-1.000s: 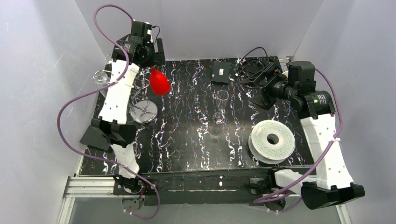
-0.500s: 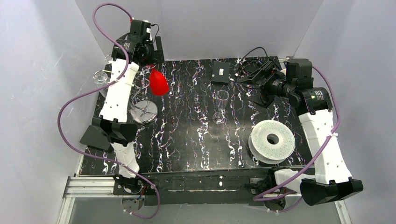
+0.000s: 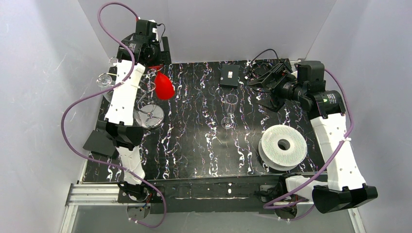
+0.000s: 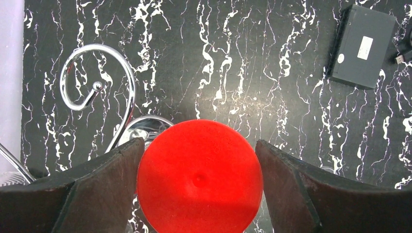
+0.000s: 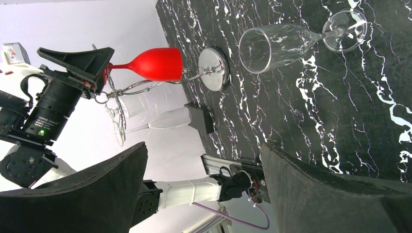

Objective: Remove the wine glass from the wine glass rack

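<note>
A red wine glass hangs upside down high over the table's far left, its bowl pointing down. Its round foot fills the gap between my left gripper's fingers. The left gripper is shut on that foot from above. Just below and to the left is the wine glass rack, with a curled wire hook and a shiny round base. A clear glass hangs on the rack's far side. My right gripper hovers at the back right, open with nothing in it.
A clear flute stands upright mid-table. A white ridged spool lies at the front right. A black box and loose cables sit along the back edge. White walls close in on the left, back and right.
My left gripper has shifted slightly back and up, and the red glass swung a little left with it. The right arm edged left early on, then held still.
</note>
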### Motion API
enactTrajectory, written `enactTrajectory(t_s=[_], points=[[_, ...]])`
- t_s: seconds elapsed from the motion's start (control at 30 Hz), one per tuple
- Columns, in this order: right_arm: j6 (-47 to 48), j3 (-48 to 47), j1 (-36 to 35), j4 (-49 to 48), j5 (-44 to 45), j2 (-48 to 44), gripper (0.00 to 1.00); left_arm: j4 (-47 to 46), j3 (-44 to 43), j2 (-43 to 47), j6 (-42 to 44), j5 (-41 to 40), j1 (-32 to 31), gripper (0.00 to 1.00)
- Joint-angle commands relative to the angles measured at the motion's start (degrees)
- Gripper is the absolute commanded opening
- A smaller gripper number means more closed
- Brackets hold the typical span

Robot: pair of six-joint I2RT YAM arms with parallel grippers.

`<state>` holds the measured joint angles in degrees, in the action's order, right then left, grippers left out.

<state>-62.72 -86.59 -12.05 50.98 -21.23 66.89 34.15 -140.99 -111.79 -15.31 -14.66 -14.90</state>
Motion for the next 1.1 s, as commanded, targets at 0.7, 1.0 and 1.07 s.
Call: enactTrajectory(t_s=[0.7,1.0,1.07], points=[[0.74,-2.32,0.17,-2.01,-1.26,-0.71,0.93,-0.13,-0.55,3.42,1.65,4.79,0.65,0.66],[0.58,-2.02,0.18,-1.40,-1.16,-2.30,0.93,-1.44,1.57,5.76,0.98,7.81,0.66,0.63],[0.51,-1.84,0.19,-1.26,-1.01,-2.65,0.93,-1.58,1.99,6.29,1.01,8.21,0.66,0.63]])
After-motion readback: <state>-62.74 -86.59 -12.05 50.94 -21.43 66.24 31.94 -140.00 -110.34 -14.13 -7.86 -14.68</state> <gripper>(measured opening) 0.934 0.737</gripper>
